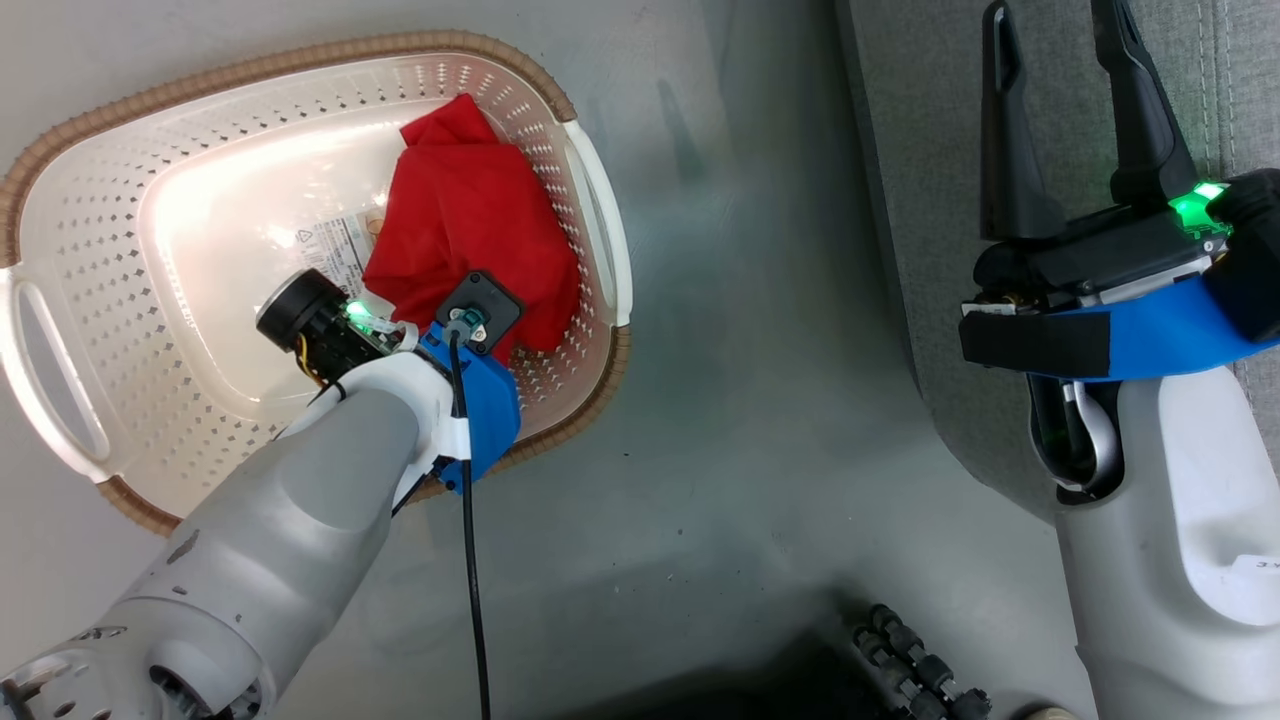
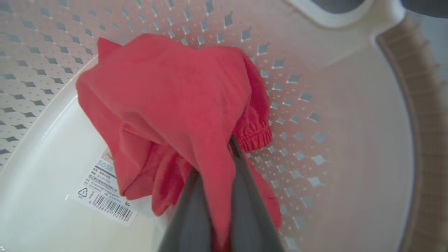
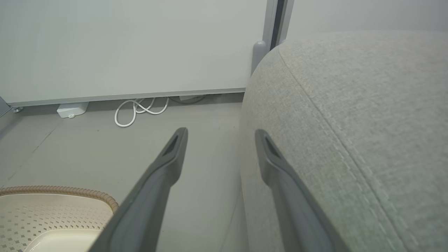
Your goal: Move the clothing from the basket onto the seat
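Observation:
Crumpled red clothing (image 1: 470, 220) lies against the right inner wall of the cream perforated basket (image 1: 250, 70) on the floor. My left gripper (image 2: 221, 157) reaches down into the basket and is shut on a fold of the clothing (image 2: 168, 94), pinched between its two dark fingers; an elastic hem shows beside them. In the head view its fingers are hidden under the wrist. My right gripper (image 1: 1055, 30) is open and holds nothing, hovering at the left edge of the grey seat (image 1: 920, 200). The right wrist view has the right gripper (image 3: 220, 134) beside the seat (image 3: 350, 105), with the basket (image 3: 52, 210) low left.
A label sticker (image 2: 101, 196) lies on the basket's floor beside the clothing. A black cable (image 1: 470, 560) hangs from my left wrist. A coiled white cable (image 3: 138, 108) and a small white box (image 3: 71, 109) lie by the far wall. Bare grey floor separates basket and seat.

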Tool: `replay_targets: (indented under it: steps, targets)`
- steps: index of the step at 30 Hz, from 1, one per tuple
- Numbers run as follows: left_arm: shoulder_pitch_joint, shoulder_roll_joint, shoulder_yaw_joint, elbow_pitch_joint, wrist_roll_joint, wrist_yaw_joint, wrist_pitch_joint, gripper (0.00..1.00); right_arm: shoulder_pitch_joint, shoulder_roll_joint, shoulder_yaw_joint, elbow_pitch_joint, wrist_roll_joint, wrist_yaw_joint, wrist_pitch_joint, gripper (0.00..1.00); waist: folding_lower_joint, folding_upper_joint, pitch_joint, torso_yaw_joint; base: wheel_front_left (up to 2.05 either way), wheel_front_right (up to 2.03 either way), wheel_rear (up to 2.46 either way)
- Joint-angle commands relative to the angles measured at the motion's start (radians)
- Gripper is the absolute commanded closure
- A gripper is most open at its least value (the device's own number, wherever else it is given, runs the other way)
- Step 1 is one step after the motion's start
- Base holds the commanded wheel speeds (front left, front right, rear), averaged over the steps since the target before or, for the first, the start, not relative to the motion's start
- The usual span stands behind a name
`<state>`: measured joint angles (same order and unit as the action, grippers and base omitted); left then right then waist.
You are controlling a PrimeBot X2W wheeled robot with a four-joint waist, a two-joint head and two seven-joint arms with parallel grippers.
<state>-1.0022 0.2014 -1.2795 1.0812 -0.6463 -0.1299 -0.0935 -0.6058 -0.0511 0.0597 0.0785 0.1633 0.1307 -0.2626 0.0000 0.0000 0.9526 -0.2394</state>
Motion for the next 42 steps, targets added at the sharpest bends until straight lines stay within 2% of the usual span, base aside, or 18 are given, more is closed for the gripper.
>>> replay_targets:
  steps: [1,12,18,24,29,42]
  targets:
    - [-0.013,-0.002,-0.003,-0.008,0.002,-0.001,-0.011,1.0,-0.013,0.001,-0.003,0.004,0.001,0.0,-0.003,0.0,0.0,0.0,-0.005,0.004,0.0,0.0,0.0]
    - [0.013,-0.025,-0.003,-0.046,0.011,-0.001,-0.087,1.0,0.013,0.001,-0.015,0.023,-0.014,0.0,-0.004,0.0,0.0,0.0,-0.064,0.045,0.0,0.0,0.0]
    - [0.021,-0.037,-0.003,-0.058,-0.045,-0.001,-0.153,1.0,0.028,0.001,-0.019,0.036,-0.026,0.0,-0.004,0.0,0.0,0.0,-0.123,0.073,0.0,0.0,0.0]
    - [0.026,-0.058,0.009,-0.088,-0.088,-0.001,-0.172,1.0,0.053,0.001,-0.029,0.054,-0.044,0.0,-0.004,0.0,0.0,0.0,-0.199,0.114,0.0,0.0,0.0]
    - [0.059,-0.05,0.088,-0.161,-0.051,-0.001,-0.173,1.0,0.084,0.001,-0.039,0.072,-0.056,0.0,-0.004,0.0,0.0,0.0,-0.273,0.146,0.0,0.0,0.0]
    - [0.23,-0.039,0.426,-0.365,0.108,0.024,-0.173,1.0,0.173,-0.013,-0.053,0.113,-0.058,0.0,-0.004,0.0,0.0,0.0,-0.454,0.202,0.0,0.0,0.0]
